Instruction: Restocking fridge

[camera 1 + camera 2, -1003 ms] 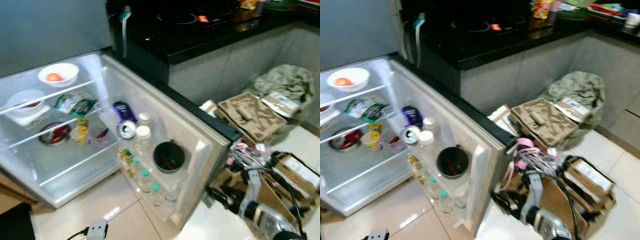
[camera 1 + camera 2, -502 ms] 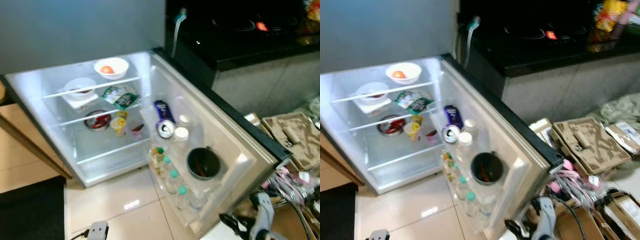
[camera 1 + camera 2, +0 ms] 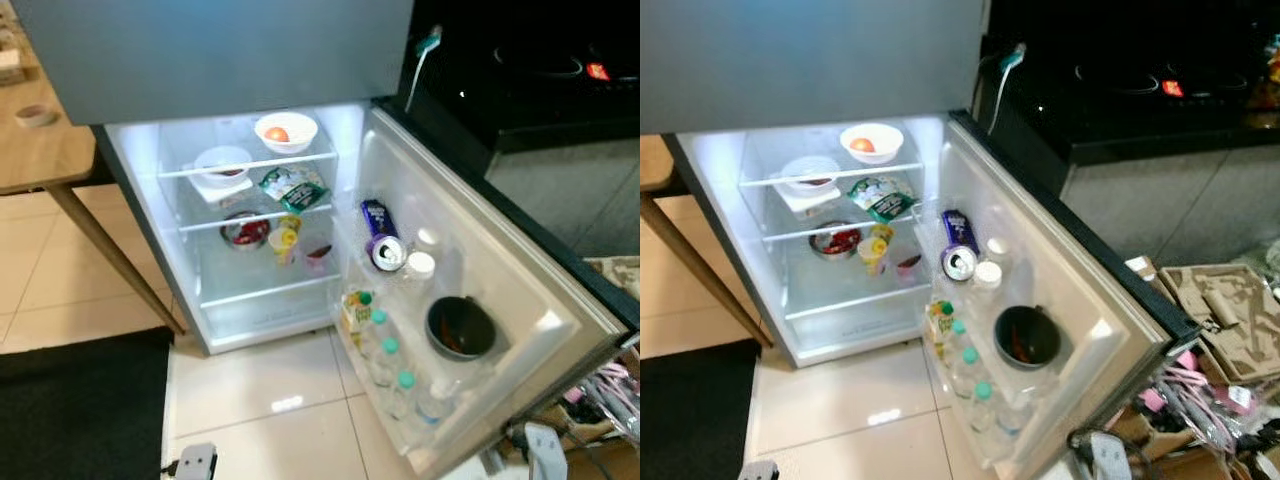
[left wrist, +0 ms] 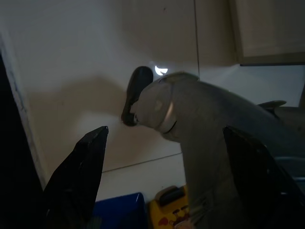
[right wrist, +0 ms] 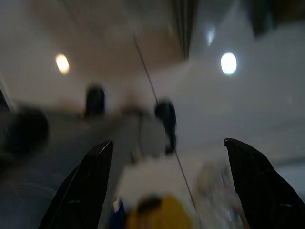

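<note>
Right now the fridge (image 3: 250,60) sits centre frame with its door (image 3: 1070,290) swung wide to lower right, bare floor tiles (image 3: 270,400) spreading before it beside a black mat (image 3: 80,410) at lower left. Both wrist views show left tool (image 4: 167,143) and right tool (image 5: 167,152) spread wide, gripping nothing.

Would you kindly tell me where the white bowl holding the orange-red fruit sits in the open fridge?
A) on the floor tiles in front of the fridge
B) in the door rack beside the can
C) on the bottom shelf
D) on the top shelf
D: the white bowl with the orange-red fruit rests on the top shelf, above the shelves that carry the other food.
</note>
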Motion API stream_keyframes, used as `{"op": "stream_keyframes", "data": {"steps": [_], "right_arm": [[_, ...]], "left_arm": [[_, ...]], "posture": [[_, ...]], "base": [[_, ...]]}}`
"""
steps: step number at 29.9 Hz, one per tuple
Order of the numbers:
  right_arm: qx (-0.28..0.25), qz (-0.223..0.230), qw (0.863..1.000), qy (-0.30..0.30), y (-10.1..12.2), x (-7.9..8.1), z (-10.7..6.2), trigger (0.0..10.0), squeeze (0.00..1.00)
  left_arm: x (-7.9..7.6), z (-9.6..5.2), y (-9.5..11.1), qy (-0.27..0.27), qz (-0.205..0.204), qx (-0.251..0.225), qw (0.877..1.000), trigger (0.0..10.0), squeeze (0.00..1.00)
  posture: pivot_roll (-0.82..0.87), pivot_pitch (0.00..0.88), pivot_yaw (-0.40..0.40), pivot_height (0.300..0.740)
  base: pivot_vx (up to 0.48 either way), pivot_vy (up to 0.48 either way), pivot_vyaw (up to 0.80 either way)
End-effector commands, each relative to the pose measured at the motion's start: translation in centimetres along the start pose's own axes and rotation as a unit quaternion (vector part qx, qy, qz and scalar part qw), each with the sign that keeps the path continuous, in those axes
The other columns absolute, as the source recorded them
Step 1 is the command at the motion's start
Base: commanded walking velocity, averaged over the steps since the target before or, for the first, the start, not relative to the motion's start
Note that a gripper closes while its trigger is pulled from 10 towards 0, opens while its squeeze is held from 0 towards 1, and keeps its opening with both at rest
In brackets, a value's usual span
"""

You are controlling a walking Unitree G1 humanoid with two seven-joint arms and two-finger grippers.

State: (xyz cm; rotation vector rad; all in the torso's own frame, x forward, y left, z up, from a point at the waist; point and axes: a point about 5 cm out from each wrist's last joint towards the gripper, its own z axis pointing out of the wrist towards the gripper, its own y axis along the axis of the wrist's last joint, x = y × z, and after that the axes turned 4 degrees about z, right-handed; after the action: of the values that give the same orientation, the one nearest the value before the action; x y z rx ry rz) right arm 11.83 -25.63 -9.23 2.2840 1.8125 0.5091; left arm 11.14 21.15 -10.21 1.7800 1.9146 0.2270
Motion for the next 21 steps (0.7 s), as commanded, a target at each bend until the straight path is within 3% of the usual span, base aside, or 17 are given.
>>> {"op": "stream_keyframes", "data": {"steps": [1,3,7,9,11,12,13,15,16,19,21], "right_arm": [[0.027,0.003,0.998,-0.061,-0.9,-1.9,-0.6,10.0,0.0],[0.031,0.006,0.997,-0.074,-1.1,-2.2,-0.7,10.0,0.0],[0.019,0.03,0.983,-0.181,-1.2,-4.9,-1.9,10.0,0.0],[0.006,0.036,0.979,-0.202,-0.8,-5.5,-2.2,10.0,0.0],[-0.073,0.091,0.961,-0.25,1.6,-7.1,-3.1,10.0,0.0],[-0.073,0.091,0.961,-0.25,1.6,-7.1,-3.1,10.0,0.0],[-0.131,0.129,0.953,-0.242,3.6,-7.4,-3.5,10.0,0.0],[-0.179,0.153,0.944,-0.232,5.4,-7.5,-3.8,10.0,0.0],[-0.23,0.182,0.932,-0.216,7.4,-7.6,-4.3,10.0,0.0],[-0.259,0.205,0.923,-0.2,8.5,-7.6,-4.7,10.0,0.0],[-0.306,0.222,0.911,-0.164,10.8,-7.1,-5.1,10.0,0.0]], "left_arm": [[-0.4,-0.1,-1.4,-0.008,-0.002,0.03,1.0,10.0,0.0],[-0.4,-0.1,-1.4,-0.008,-0.001,0.03,1.0,10.0,0.0],[-0.4,-0.1,-1.4,-0.008,-0.001,0.029,1.0,10.0,0.0],[-0.4,-0.1,-1.4,-0.008,-0.001,0.029,1.0,10.0,0.0],[-0.4,-0.1,-1.4,-0.008,0.0,0.03,1.0,10.0,0.0],[-0.4,-0.1,-1.4,-0.008,0.0,0.03,1.0,10.0,0.0],[-0.4,-0.1,-1.4,-0.008,0.001,0.03,1.0,10.0,0.0],[-0.4,-0.1,-1.4,-0.009,0.001,0.03,1.0,10.0,0.0],[-0.4,-0.1,-1.4,-0.009,0.001,0.03,1.0,10.0,0.0],[-0.4,-0.1,-1.4,-0.009,0.001,0.03,1.0,10.0,0.0],[-0.4,-0.1,-1.4,-0.009,0.001,0.03,1.0,10.0,0.0]], "posture": [[0.04,0.044,-0.061,0.74],[0.04,0.044,-0.061,0.74],[0.04,0.044,-0.061,0.74],[0.04,0.044,-0.061,0.74],[0.04,0.044,-0.061,0.74],[0.04,0.044,-0.061,0.74],[0.04,0.046,-0.058,0.74],[0.04,0.046,-0.058,0.74],[0.04,0.046,-0.058,0.74],[0.04,0.046,-0.058,0.74],[0.04,0.042,-0.059,0.74]], "base": [[0.0,0.0,0.0],[0.0,0.0,0.0],[0.0,0.0,0.0],[0.0,0.0,0.0],[0.0,0.0,0.0],[0.0,0.0,0.0],[0.0,0.0,0.0],[0.0,0.0,0.0],[0.0,0.0,0.0],[0.0,0.0,0.0],[0.0,0.0,0.0]]}}
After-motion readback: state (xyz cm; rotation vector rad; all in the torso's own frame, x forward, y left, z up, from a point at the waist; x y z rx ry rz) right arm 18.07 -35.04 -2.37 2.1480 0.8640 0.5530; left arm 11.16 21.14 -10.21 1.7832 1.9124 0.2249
